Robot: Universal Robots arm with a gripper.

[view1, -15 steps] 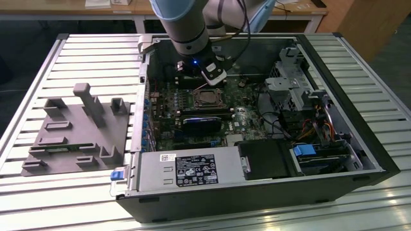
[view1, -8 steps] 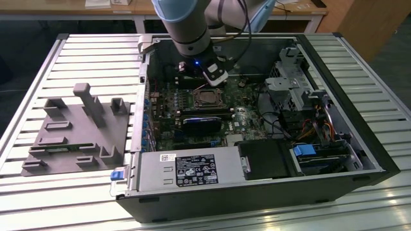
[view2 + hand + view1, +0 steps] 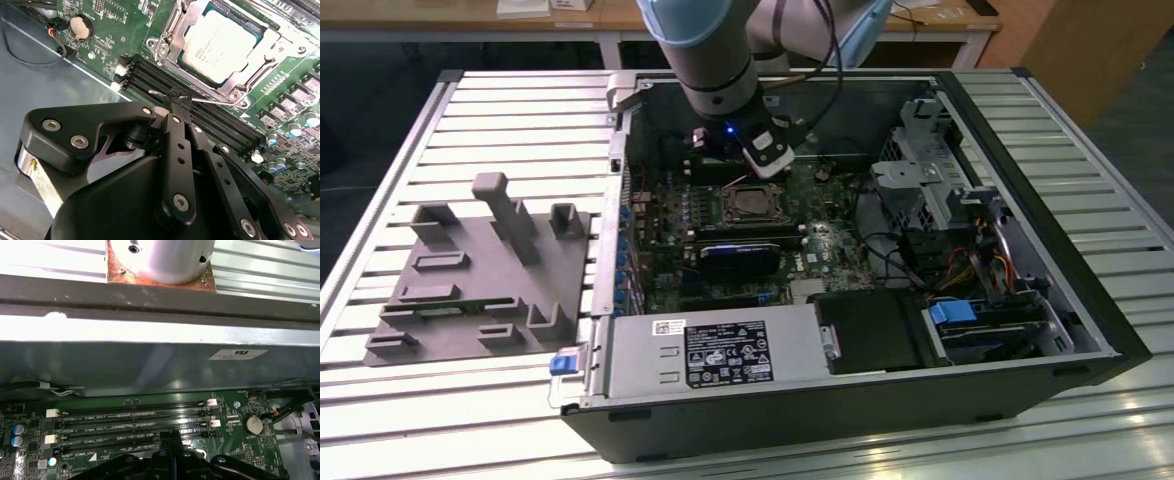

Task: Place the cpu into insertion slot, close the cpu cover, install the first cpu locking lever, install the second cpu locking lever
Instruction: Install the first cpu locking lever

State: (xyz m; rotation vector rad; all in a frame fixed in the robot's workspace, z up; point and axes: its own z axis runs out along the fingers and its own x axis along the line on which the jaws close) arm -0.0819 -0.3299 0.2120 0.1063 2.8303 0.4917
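The cpu (image 3: 220,42) lies flat in the insertion slot (image 3: 750,205), pale metal top up. The cpu cover (image 3: 272,42), a silver frame, lies shut over its edges. My gripper (image 3: 177,100) sits just beside the socket, over the black memory slots (image 3: 150,75), shut on a thin silver locking lever (image 3: 207,99) that runs along the socket's edge. In the exterior view the gripper (image 3: 767,165) hangs inside the open case, just behind the socket. In the first wrist view the gripper's (image 3: 172,442) dark fingers point down at the memory slots (image 3: 130,417).
The open computer case (image 3: 1067,250) rests on a slatted table. A grey power supply (image 3: 707,350) fills its near side, a drive cage (image 3: 934,170) the exterior view's right. A grey fixture block (image 3: 480,270) stands at the exterior view's left. A coin battery (image 3: 254,425) sits near the case wall.
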